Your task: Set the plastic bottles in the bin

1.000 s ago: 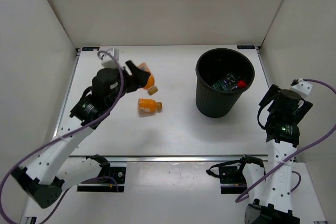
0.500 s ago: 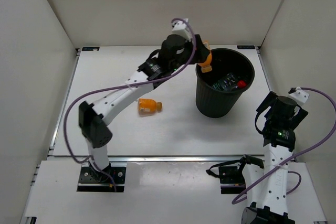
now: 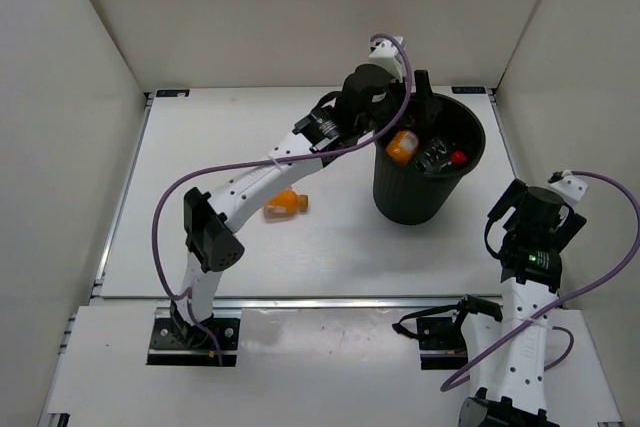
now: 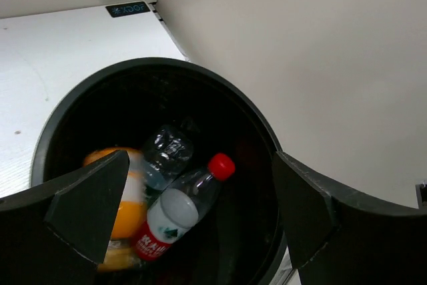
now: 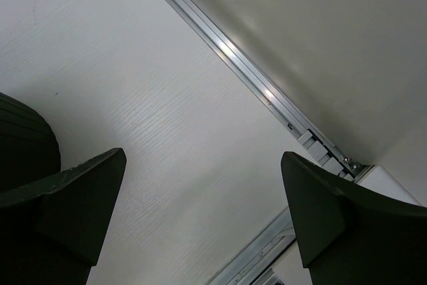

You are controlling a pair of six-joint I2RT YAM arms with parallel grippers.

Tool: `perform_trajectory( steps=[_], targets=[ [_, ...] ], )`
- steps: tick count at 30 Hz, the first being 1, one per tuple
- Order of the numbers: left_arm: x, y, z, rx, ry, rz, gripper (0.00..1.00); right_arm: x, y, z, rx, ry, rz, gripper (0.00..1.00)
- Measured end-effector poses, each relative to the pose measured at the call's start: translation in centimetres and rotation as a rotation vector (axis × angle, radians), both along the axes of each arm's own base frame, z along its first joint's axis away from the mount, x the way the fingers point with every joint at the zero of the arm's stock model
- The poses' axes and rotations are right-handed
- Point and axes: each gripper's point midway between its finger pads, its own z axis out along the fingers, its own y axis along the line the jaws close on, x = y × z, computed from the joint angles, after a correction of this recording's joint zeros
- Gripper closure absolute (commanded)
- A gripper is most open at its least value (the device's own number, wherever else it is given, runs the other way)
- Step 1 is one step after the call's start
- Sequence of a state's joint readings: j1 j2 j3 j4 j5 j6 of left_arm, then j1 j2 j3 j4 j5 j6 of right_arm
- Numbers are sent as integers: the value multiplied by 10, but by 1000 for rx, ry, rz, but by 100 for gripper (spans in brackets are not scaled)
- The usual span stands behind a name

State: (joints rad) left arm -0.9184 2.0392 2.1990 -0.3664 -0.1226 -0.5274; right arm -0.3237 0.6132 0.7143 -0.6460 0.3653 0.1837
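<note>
From above, the left gripper (image 3: pixel 412 105) hangs over the far-left rim of the bin (image 3: pixel 400 197), its arm stretched right across the table (image 3: pixel 220 147). Just under its fingers an orange bottle (image 3: pixel 402 145) is inside the bin, beside the red-capped bottle (image 3: pixel 447 158). A second orange bottle (image 3: pixel 284 204) lies on its side on the table, well behind the fingers and back towards the arm's base. The right gripper (image 3: pixel 508 209) sits off to the right of the bin, apart from it.

Looking down the left wrist, the fingers (image 4: pixel 87 208) are spread wide with nothing pinched. Below the gap lies the red-capped bottle (image 4: pixel 180 211); a crumpled clear bottle (image 4: pixel 167 155) lies just beyond it. The orange bottle (image 4: pixel 133 198) is close under the left finger.

At the right wrist, the fingers (image 5: pixel 327 198) also stand wide apart and hold nothing. Only bare table (image 5: pixel 167 98) shows between them. The bin's wall (image 5: pixel 20 145) is just outside the left finger, and a metal rail (image 5: pixel 253 78) runs beyond the tips.
</note>
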Motion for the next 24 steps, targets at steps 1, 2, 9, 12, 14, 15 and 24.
perform_trajectory(
  steps=[1, 2, 9, 12, 14, 15, 24],
  targets=[
    [-2, 3, 1, 5, -1, 1, 2, -1, 0, 0, 0, 0, 0, 1],
    [-2, 9, 3, 9, -1, 4, 1, -1, 0, 0, 0, 1, 1, 1],
    [-24, 100, -15, 88, 50, 119, 1, -3, 2, 8, -7, -18, 3, 1],
    [-31, 177, -47, 103, 120, 245, 1, -3, 3, 9, -11, -21, 11, 1],
    [-32, 228, -71, 83, 171, 349, 2, -2, 4, 9, -11, -21, 17, 0],
    [-34, 254, -86, 75, 204, 412, 1, -2, 5, 9, -11, -21, 22, 1],
    [-76, 334, -209, 1, 470, 702, 2, 3, 12, 4, 2, -8, 56, 1]
  ],
)
